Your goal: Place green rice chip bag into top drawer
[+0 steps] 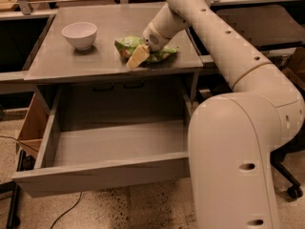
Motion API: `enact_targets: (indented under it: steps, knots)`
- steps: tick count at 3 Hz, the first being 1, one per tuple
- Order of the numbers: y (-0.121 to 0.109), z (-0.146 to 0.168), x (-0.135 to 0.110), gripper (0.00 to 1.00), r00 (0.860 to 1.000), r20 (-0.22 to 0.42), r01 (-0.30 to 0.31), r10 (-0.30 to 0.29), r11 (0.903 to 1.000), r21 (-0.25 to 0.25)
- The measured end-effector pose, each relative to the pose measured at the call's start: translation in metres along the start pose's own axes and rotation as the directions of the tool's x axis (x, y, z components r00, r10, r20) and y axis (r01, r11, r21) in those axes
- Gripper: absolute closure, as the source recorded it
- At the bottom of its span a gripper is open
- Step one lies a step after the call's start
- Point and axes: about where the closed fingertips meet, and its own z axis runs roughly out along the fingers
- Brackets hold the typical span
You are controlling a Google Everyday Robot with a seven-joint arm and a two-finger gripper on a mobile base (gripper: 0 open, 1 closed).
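A grey table [62,61] is standing on a speckled floor [128,206], a black cable [64,213] trailing across it and a chair caster [291,192] resting at right; the gripper [139,56] is hanging low over the tabletop.

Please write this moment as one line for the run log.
claw: at green rice chip bag on table top | top drawer: open, bag not yet inside | white bowl: apart from bag

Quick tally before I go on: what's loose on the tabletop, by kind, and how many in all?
Bowls: 1, the white bowl.
Snack bags: 1, the green rice chip bag, with the gripper at its front edge.
Total: 2.
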Motion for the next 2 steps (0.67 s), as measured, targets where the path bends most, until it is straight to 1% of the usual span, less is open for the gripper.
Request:
enact_targets:
  steps: [1, 2]
  knots:
    - [0.000, -0.005, -0.004, 0.64, 1.000, 0.000, 0.000, 0.000, 1.0000, 0.000]
    - [0.011, -0.025, -0.009, 0.88, 0.998, 0.058, 0.018, -0.019, 0.9997, 0.014]
